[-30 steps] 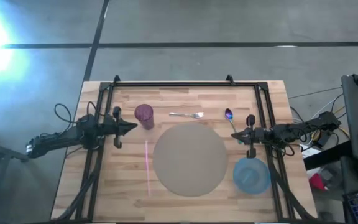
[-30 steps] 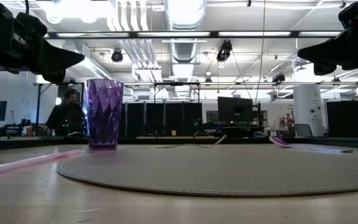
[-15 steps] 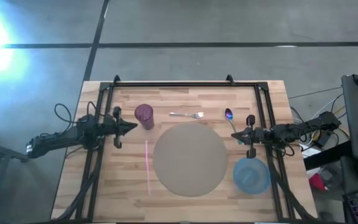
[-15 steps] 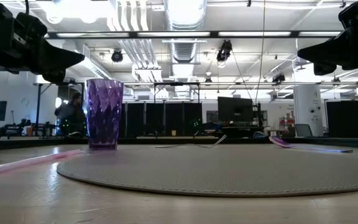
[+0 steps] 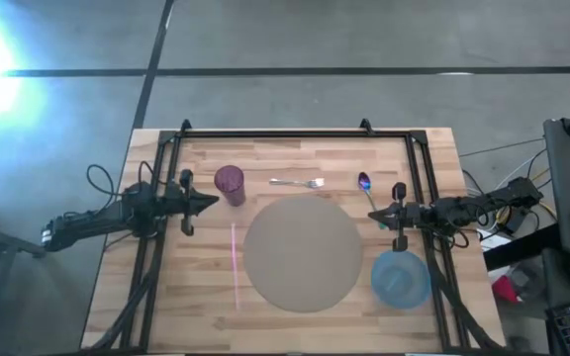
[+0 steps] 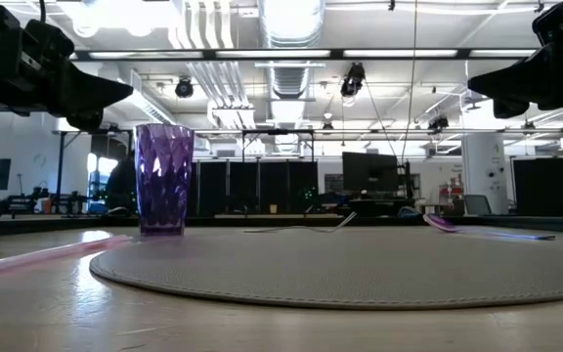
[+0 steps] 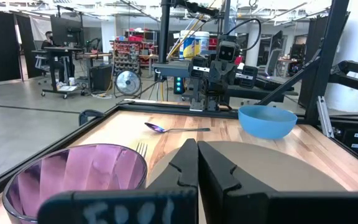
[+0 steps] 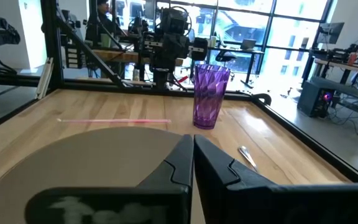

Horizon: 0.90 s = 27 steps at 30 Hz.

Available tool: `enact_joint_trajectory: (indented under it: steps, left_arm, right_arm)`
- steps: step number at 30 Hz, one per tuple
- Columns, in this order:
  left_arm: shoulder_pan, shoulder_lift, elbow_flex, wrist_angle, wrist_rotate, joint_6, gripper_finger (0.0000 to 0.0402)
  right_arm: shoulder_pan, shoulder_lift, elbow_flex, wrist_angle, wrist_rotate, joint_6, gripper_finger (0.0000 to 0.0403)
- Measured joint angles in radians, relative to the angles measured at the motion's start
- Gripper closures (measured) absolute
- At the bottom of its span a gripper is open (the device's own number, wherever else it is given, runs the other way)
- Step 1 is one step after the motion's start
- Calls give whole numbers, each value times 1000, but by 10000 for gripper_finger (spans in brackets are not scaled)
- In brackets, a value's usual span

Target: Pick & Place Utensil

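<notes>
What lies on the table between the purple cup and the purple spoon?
In the high view, a metal fork lies between the purple cup and the purple spoon, on bare wood, touching neither.

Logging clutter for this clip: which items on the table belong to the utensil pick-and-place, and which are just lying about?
Likely part of the job:
fork
spoon
round placemat, probably the place to set them
left gripper and right gripper, both shut and holding nothing

Just lying about, as far as I can tell:
purple cup
pink straw
blue bowl
</notes>
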Motion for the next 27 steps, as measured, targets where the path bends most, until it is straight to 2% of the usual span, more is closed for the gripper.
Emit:
enact_joint_trajectory:
  steps: [17,27]
  left_arm:
    - [0,0,0,0,0,0,401]
    - [0,0,0,0,0,0,401]
  right_arm:
    - [0,0,0,9,0,-4,394]
    - [0,0,0,8,0,184,394]
